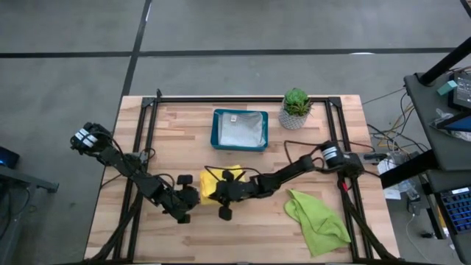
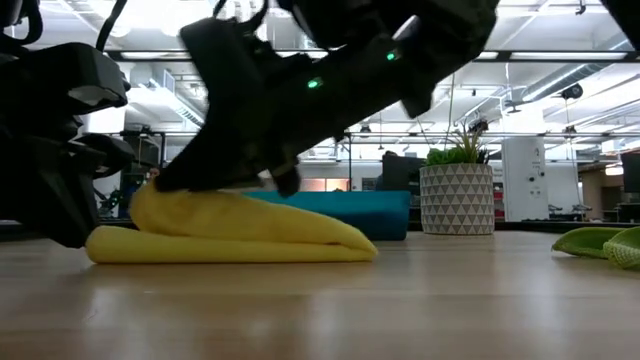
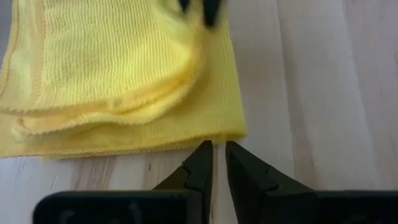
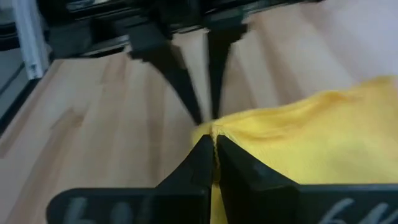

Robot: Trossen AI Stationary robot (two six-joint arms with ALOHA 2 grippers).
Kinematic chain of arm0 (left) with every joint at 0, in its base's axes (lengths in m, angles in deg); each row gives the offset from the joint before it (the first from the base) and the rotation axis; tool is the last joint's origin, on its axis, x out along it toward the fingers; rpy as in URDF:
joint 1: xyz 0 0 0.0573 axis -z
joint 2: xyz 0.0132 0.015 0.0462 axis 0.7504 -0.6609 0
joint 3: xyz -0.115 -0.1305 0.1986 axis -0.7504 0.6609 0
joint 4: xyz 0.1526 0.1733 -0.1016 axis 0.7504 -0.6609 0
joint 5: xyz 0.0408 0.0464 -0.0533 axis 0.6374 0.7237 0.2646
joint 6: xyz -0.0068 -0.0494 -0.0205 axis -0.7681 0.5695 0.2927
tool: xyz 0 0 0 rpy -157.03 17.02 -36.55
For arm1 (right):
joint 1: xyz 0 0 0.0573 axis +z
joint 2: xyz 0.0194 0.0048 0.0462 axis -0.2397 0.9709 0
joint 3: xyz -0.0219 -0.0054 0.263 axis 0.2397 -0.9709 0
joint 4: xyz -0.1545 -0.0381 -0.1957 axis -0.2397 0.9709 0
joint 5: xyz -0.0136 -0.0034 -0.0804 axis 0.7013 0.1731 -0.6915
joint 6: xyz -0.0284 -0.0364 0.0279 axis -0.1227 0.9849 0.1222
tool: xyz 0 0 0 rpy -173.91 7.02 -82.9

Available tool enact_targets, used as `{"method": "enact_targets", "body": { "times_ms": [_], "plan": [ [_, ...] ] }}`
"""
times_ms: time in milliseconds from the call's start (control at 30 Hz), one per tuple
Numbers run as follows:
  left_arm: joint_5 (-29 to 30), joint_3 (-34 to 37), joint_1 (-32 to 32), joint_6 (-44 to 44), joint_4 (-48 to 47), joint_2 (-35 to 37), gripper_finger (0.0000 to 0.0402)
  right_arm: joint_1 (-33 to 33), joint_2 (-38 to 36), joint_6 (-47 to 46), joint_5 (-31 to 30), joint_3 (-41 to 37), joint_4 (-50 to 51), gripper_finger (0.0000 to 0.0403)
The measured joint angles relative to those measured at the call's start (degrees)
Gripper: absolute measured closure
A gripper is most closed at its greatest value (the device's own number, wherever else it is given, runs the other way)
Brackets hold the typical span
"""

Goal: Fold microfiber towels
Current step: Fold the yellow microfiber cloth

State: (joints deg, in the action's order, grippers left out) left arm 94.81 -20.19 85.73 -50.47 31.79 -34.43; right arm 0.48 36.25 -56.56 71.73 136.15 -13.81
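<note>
From above, a wooden table (image 1: pixel 243 221) fills the middle of the frame. A folded yellow towel (image 1: pixel 215 182) lies a little left of the middle. The right gripper (image 1: pixel 221 193) sits on it, with its dark arm coming in from the right. The left gripper (image 1: pixel 193 197) is just beside the towel's left edge. A lime green towel (image 1: pixel 318 217) lies bunched up at the lower right, well apart from the arms. A teal tray (image 1: pixel 240 129) sits at the upper middle with a pale cloth (image 1: pixel 243 129) inside it. A small potted plant (image 1: pixel 295 109) stands just to the tray's right.

From table height, the yellow towel (image 2: pixel 235 232) lies in the left half with its upper layer raised at the left end. The right arm's dark body covers the top of it and blocks much of the room behind. The teal tray (image 2: pixel 350 212) and the plant pot (image 2: pixel 457 198) stand behind the towel. A bit of the green towel (image 2: pixel 600 243) shows at the far right edge.

In the left wrist view, the left gripper (image 3: pixel 217 152) has its fingers pressed nearly together, holding nothing. Their tips are just beside the edge of the yellow towel (image 3: pixel 112 68), which lies in layers.

In the right wrist view, the right gripper (image 4: pixel 214 144) is pressed tight, pinching the edge of the yellow towel (image 4: pixel 311 143). The other arm's dark fingers (image 4: pixel 180 78) point at the same spot from the top.
</note>
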Motion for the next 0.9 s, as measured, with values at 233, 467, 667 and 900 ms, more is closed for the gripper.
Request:
{"method": "enact_targets", "body": {
  "times_ms": [233, 467, 667, 900],
  "plan": [
    [-1.5, 0.0, 0.0, 0.0, -0.1, 0.0, 0.0371, 0.0, 3.4, 0.1, 3.0, 6.4, 6.6, 0.0362],
    [-6.5, -0.1, 0.0, 0.6, -2.1, 2.5, 0.0371, 0.1, 2.0, 4.6, 3.0, 7.4, 9.8, 0.0274],
    [-7.5, -1.8, -0.2, 4.6, -8.1, 7.5, 0.0371, 0.3, -1.3, 8.0, 3.0, 7.2, 15.6, 0.0221],
    [-4.0, -1.9, -6.0, 11.1, -11.7, 15.9, 0.0348, 0.6, -6.2, 12.1, -1.6, 4.9, 24.8, 0.0205]
  ]
}}
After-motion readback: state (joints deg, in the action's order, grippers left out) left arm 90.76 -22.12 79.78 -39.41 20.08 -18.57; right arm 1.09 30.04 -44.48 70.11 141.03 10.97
